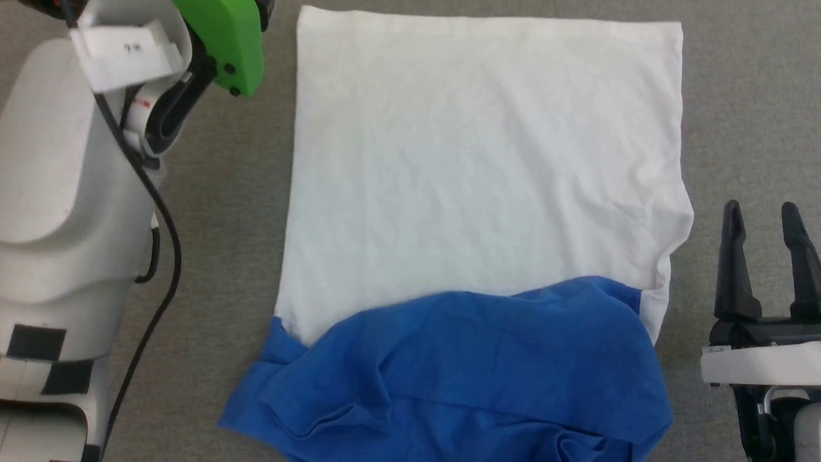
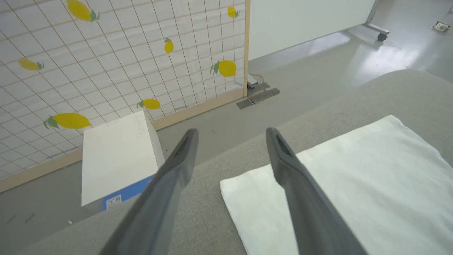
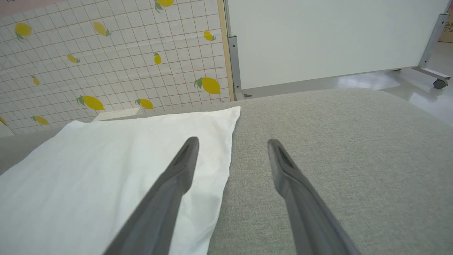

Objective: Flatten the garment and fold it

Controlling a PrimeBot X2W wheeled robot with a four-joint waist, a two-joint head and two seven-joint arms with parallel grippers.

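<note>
The garment (image 1: 481, 160) lies flat on the grey table, its white body spread toward the far side. Blue sleeve fabric (image 1: 462, 372) is folded across its near end in rumpled layers. No lettering shows. My right gripper (image 1: 766, 215) stands open beside the shirt's right edge, empty; in the right wrist view the gripper (image 3: 231, 141) hovers over that edge of the white cloth (image 3: 106, 170). My left gripper (image 2: 230, 132) is open and empty above the far left corner of the shirt (image 2: 354, 184). The left arm (image 1: 77, 192) rises along the left of the head view.
The grey table (image 1: 224, 192) ends just beyond the shirt's far edge. Past it stand a white box (image 2: 116, 156) on the floor, a lemon-patterned screen (image 2: 106, 53) and a white wheeled panel (image 3: 318, 35). A black cable (image 1: 160, 256) hangs along the left arm.
</note>
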